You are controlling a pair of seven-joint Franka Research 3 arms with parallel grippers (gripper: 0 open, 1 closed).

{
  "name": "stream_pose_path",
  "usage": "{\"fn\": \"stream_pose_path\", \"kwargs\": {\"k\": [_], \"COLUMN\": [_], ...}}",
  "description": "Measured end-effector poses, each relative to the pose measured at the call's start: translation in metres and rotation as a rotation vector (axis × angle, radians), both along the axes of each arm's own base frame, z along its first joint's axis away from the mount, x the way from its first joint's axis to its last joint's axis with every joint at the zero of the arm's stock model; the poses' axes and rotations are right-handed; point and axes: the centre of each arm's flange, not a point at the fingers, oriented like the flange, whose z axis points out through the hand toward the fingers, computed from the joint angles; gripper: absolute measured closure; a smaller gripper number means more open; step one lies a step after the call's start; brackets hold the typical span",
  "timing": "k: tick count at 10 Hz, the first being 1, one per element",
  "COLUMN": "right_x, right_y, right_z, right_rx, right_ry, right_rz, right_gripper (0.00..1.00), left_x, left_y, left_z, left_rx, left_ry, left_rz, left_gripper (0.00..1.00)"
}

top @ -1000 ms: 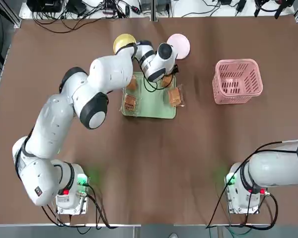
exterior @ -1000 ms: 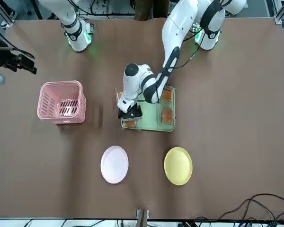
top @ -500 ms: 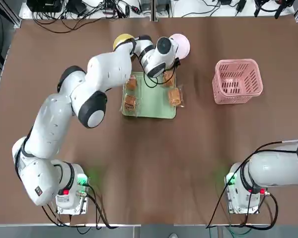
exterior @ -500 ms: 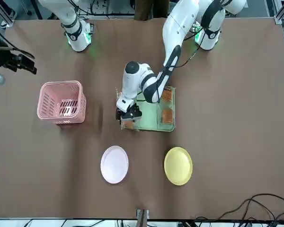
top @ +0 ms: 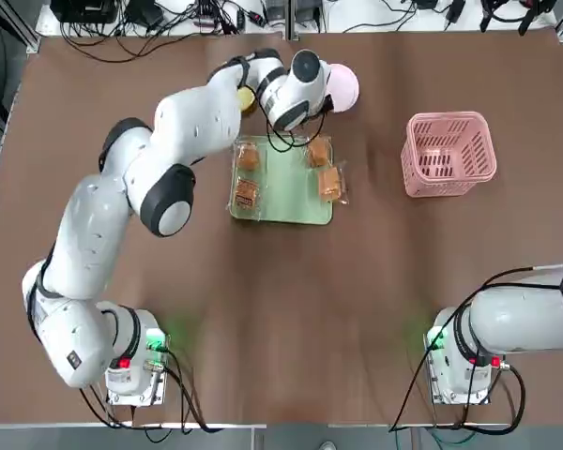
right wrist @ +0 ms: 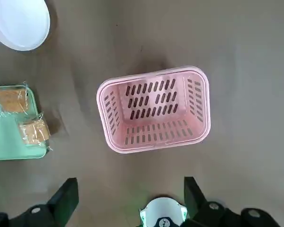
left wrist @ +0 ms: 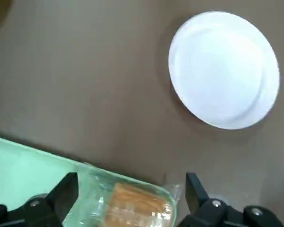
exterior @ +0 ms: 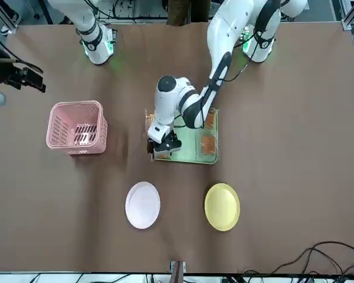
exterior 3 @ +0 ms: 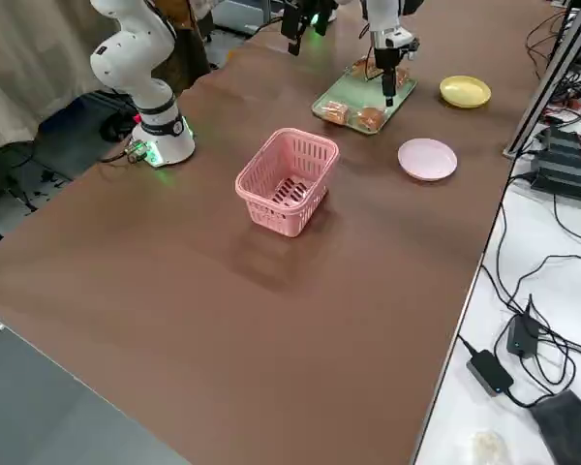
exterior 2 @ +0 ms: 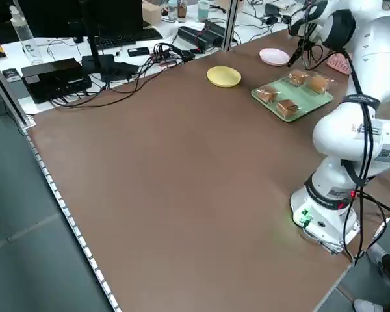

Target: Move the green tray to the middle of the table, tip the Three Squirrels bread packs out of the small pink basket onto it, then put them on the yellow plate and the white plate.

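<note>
Tray [top: 283, 187] in pale green lies mid-bench, its long axis running across between the arms' sides, four bread packs [top: 330, 182] on it, one overhanging its right edge. The left gripper [left wrist: 128, 198] hovers over the pack at the tray's far right corner, jaws spread wide, empty. White plate [left wrist: 224, 69] and yellow plate [exterior: 222, 206] sit beyond; the pink basket [top: 449, 153] stands upright to the right. The right gripper [right wrist: 130, 201] is parked, jaws released.

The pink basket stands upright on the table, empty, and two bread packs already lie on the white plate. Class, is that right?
Not quite. The white plate is bare, as the top view shows; the bread packs lie on the green tray. The pink basket does stand upright and empty.
</note>
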Motion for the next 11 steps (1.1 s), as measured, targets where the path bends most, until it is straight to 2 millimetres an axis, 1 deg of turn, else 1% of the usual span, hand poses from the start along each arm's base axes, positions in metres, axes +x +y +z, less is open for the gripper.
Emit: {"fn": "stream_pose_path", "kwargs": {"k": [2, 3, 4, 5, 7, 9, 10, 11], "right_x": [0.006, 0.009, 0.012, 0.012, 0.012, 0.012, 0.012, 0.012], "right_y": [0.010, 0.017, 0.023, 0.029, 0.037, 0.037, 0.037, 0.037], "right_z": [-0.003, -0.007, -0.011, -0.013, -0.013, -0.013, -0.013, -0.013], "right_rx": [0.002, 0.002, 0.002, 0.002, 0.002, 0.002, 0.002, 0.002], "right_ry": [-0.018, -0.020, -0.018, -0.015, -0.015, -0.015, -0.015, -0.015], "right_rz": [0.019, 0.032, 0.042, 0.052, 0.068, 0.068, 0.068, 0.068], "right_gripper": [0.01, 0.01, 0.01, 0.02, 0.02, 0.02, 0.02, 0.02], "left_x": [0.021, 0.034, 0.048, 0.060, 0.075, 0.091, 0.094, 0.094], "left_y": [0.040, 0.069, 0.102, 0.139, 0.215, 0.285, 0.318, 0.350], "left_z": [0.029, 0.046, 0.064, 0.081, 0.109, 0.141, 0.165, 0.192], "left_rx": [0.113, 0.143, 0.162, 0.192, 0.274, 0.306, 0.295, 0.281], "left_ry": [0.036, 0.044, 0.045, 0.056, 0.115, 0.190, 0.232, 0.262], "left_rz": [-0.015, -0.023, -0.027, -0.037, -0.055, -0.073, -0.099, -0.128], "left_gripper": [0.00, 0.00, 0.00, 0.00, 0.00, 0.00, 0.00, 0.00]}}
